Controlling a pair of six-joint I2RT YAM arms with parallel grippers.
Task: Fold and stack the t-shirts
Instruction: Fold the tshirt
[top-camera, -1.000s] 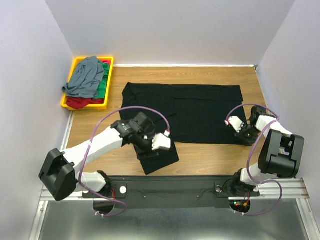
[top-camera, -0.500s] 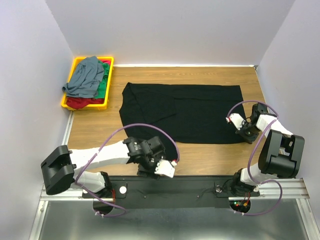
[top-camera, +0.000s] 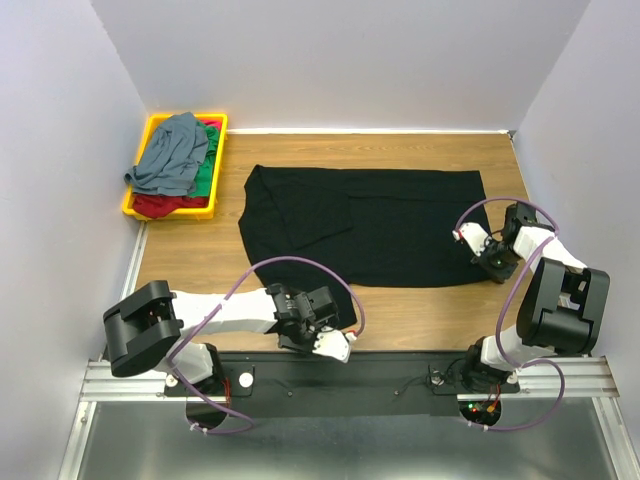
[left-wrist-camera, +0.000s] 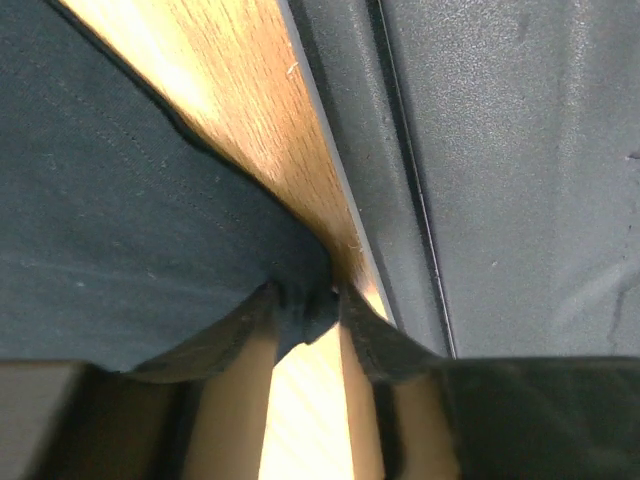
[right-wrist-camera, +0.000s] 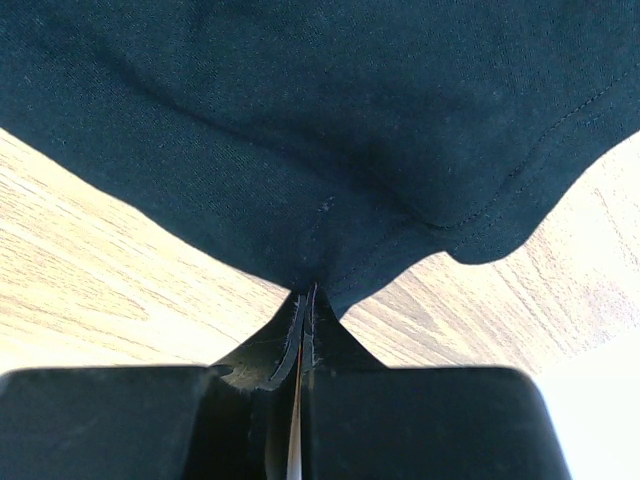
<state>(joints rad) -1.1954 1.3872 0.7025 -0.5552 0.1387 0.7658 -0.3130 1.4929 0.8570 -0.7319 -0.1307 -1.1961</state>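
The large black t-shirt (top-camera: 400, 225) lies spread flat across the middle of the wooden table. My right gripper (top-camera: 484, 251) is at its near right corner. In the right wrist view that gripper (right-wrist-camera: 308, 295) is shut on the hem of the black t-shirt (right-wrist-camera: 320, 120). My left gripper (top-camera: 322, 338) is low at the table's near edge. In the left wrist view the left gripper (left-wrist-camera: 305, 305) has its jaws partly apart, with a corner of the black t-shirt (left-wrist-camera: 120, 250) bunched between the tips. The grey-blue (top-camera: 170, 155), green (top-camera: 208, 175) and red (top-camera: 160, 205) t-shirts are piled up.
The pile sits in a yellow tray (top-camera: 150, 128) at the far left corner. A black rail (left-wrist-camera: 500, 150) runs right along the table's near edge beside the left gripper. White walls close in the table on three sides.
My left gripper swept from the shirt's near left flap down to the table's near edge, and its jaws have narrowed. The right gripper closed on the hem and barely moved.
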